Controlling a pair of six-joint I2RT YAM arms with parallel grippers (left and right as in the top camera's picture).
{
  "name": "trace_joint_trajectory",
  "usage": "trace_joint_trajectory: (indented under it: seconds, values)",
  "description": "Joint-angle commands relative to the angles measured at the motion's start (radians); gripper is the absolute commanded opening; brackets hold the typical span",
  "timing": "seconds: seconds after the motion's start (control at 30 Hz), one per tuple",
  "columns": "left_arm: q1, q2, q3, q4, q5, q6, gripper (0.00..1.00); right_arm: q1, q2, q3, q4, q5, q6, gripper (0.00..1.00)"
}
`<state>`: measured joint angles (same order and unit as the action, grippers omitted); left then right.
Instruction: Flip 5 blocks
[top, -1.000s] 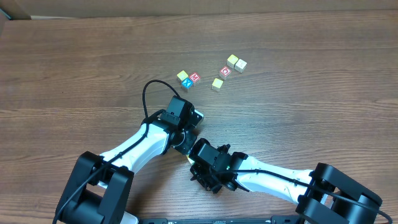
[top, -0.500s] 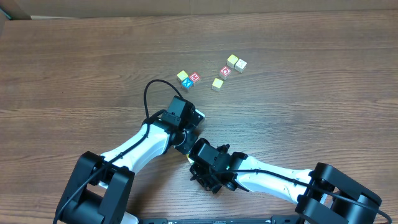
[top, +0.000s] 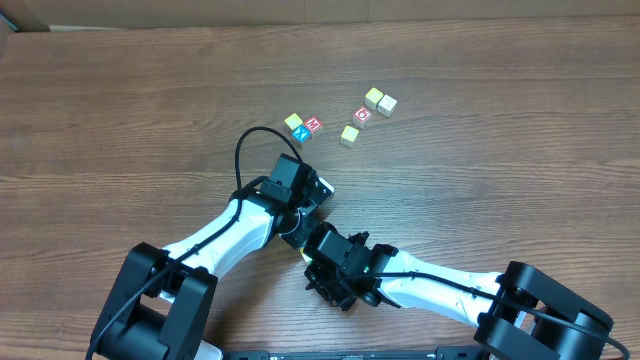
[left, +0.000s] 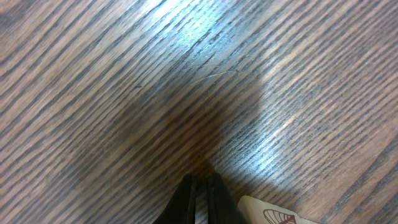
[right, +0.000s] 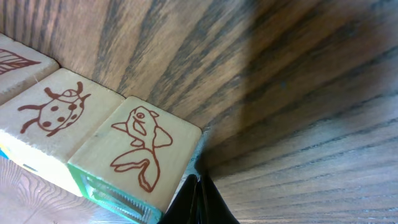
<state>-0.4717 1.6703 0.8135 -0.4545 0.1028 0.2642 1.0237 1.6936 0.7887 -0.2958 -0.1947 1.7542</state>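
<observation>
Both pincers are pressed together, with nothing between their fingers. Our left pincer (left: 200, 185) points its closed tips down at bare tabletop (left: 124, 93), and a broad shadow lies ahead of it. Off to the right of the tips and a little behind them, the corner of a pale block (left: 277, 215) with a red line drawing pokes into the wrist view, apart from the fingers.

Our right pincer (right: 198, 186) holds its closed tips low over the tabletop, right at the near corner of the fish block (right: 140, 149), a cream cube with a red fish drawn on top and a green side face. We cannot tell whether the tips touch that cube. Leftward from the pincer the row goes on. The ladybird block (right: 59, 112) touches the fish block, and the leaf block (right: 15, 62) touches the ladybird block, partly cut off by the frame edge.

From overhead, the two wrists sit close together and hide both sets of fingertips. Beyond the pincers, well apart from them, we see seven loose cubes. A yellow block (top: 293, 121), a red M block (top: 313, 124) and a blue X block (top: 301, 133) are bunched ahead of the left pincer. Farther right lie a pale green block (top: 349, 134), a red O block (top: 363, 114), and a second yellow block (top: 373, 97) touching a cream block (top: 387, 104).
</observation>
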Motion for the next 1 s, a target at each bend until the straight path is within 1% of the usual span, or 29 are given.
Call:
trace_joint_trajectory:
  seconds: [0.0, 0.13, 0.57, 0.97]
  values:
    - [-0.040, 0.082, -0.074, -0.036, 0.118, 0.054, 0.04, -0.002, 0.024, 0.014, 0.029, 0.044, -0.007, 0.04]
    - [-0.040, 0.082, -0.074, -0.038, 0.163, 0.089, 0.04, -0.002, 0.024, 0.014, 0.029, 0.045, -0.007, 0.04]
    - [-0.040, 0.082, -0.074, -0.034, 0.179, 0.117, 0.04, -0.002, 0.024, 0.014, 0.030, 0.049, -0.007, 0.04]
    - [-0.040, 0.082, -0.074, -0.016, 0.179, 0.118, 0.04, -0.002, 0.024, 0.014, 0.035, 0.049, -0.007, 0.04]
